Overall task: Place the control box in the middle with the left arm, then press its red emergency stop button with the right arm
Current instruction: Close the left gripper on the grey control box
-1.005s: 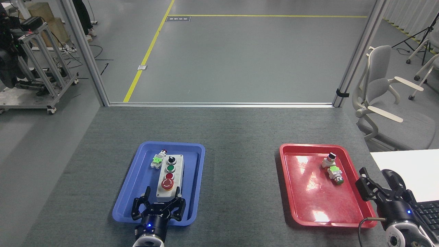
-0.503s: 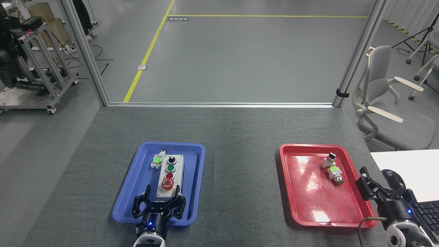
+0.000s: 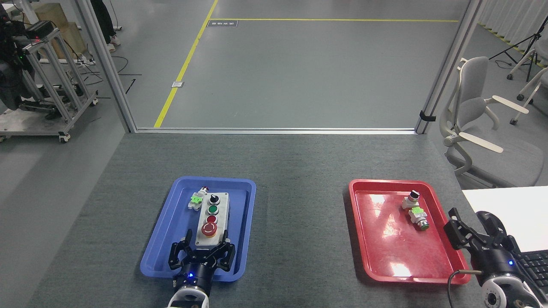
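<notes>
Head view recorded the oblong light-grey plastic control box point(image 3: 211, 220) lying in the blue plastic tray point(image 3: 171, 233), the left claw point(image 3: 201, 249) spread open at its near end, empty; an off-centre grip risked tipping it.

Grey floor point(image 3: 308, 72) with yellow lines point(image 3: 184, 68), aluminium frame posts point(image 3: 107, 68), white office chair point(image 3: 475, 111) at right.

Grey felt table point(image 3: 299, 167), blue tray point(image 3: 171, 226), red tray point(image 3: 376, 244)
</notes>
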Available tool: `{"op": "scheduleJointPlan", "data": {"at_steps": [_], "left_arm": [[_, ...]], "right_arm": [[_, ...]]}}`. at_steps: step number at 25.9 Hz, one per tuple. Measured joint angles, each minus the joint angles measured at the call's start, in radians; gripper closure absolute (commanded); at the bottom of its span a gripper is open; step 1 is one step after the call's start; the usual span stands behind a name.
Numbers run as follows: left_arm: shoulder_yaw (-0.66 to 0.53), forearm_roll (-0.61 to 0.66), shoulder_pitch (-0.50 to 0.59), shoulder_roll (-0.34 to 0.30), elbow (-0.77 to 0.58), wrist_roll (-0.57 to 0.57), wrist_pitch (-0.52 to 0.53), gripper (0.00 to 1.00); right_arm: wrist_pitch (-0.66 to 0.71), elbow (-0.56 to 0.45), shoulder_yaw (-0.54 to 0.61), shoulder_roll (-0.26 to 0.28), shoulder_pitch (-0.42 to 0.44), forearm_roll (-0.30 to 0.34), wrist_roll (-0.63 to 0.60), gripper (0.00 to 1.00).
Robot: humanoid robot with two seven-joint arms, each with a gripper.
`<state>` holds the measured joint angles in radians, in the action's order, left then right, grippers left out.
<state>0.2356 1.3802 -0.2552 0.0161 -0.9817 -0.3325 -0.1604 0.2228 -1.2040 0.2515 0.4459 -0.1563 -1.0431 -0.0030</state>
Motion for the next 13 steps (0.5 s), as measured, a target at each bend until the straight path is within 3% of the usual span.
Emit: {"op": "scheduleJointPlan", "data": {"at_steps": [13], "left_arm": [[0.000,-0.010,-0.005,0.013,0.059,-0.020,0.008,0.02]], "right_arm": [[0.000,0.000,-0.001,-0.002,0.000,0.000,0.003,0.00]]}}
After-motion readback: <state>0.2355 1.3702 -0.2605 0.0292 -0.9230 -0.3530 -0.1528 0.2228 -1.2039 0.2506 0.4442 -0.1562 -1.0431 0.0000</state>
